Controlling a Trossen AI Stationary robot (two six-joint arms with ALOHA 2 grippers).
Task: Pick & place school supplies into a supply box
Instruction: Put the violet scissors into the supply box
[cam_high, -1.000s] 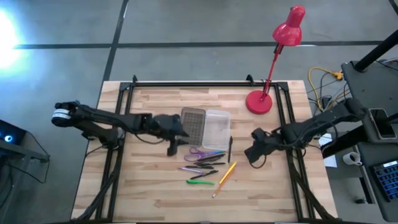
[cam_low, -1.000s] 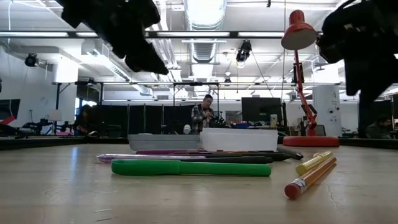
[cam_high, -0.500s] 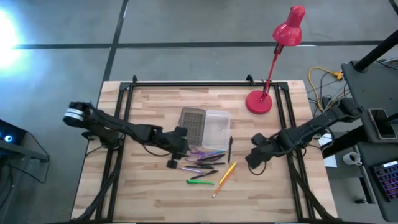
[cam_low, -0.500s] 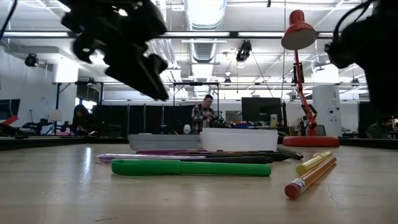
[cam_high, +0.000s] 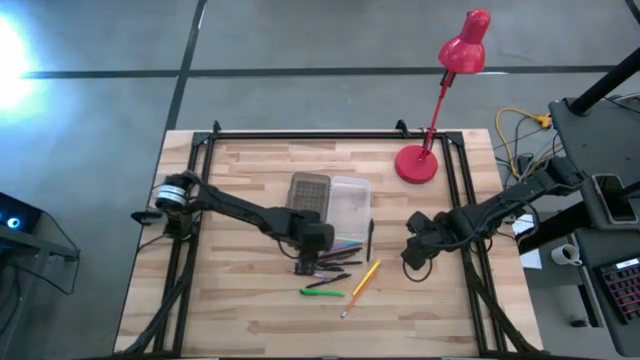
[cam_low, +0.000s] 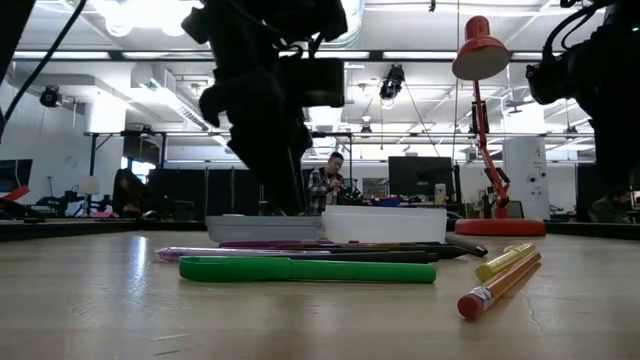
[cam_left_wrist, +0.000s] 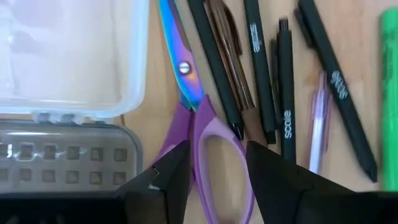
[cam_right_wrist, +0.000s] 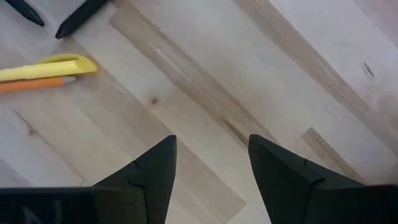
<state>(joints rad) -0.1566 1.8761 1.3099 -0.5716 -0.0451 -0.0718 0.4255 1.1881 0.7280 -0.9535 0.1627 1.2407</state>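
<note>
The left gripper (cam_high: 307, 262) hangs right over the pile of supplies, fingers partly open, and in its wrist view the two dark fingers (cam_left_wrist: 171, 180) straddle the purple-handled scissors (cam_left_wrist: 202, 146), one on each side of the handle loops, nothing gripped. The scissors lie flat with their iridescent blades pointing away from the claw, alongside the rim of the supply box (cam_left_wrist: 68, 56). That box sits open just ahead of the claw and to one side, its clear tray next to the ribbed grey-brown lid (cam_left_wrist: 62, 152) folded flat beside it. On the other side of the scissors lie the dark pens (cam_left_wrist: 261, 68), several in a loose fan, with a pinkish pen (cam_left_wrist: 318, 127) among them and the green pen (cam_left_wrist: 388, 93) at the far edge. From above, the green pen (cam_high: 322, 292) and the yellow-orange pencil (cam_high: 360, 286) rest just past the claw toward the table's near edge. The right gripper (cam_high: 413, 256) waits off beside the pencil, fingers parted over bare wood, holding nothing. A red desk lamp (cam_high: 440, 100) stands at the far side of the table.
</note>
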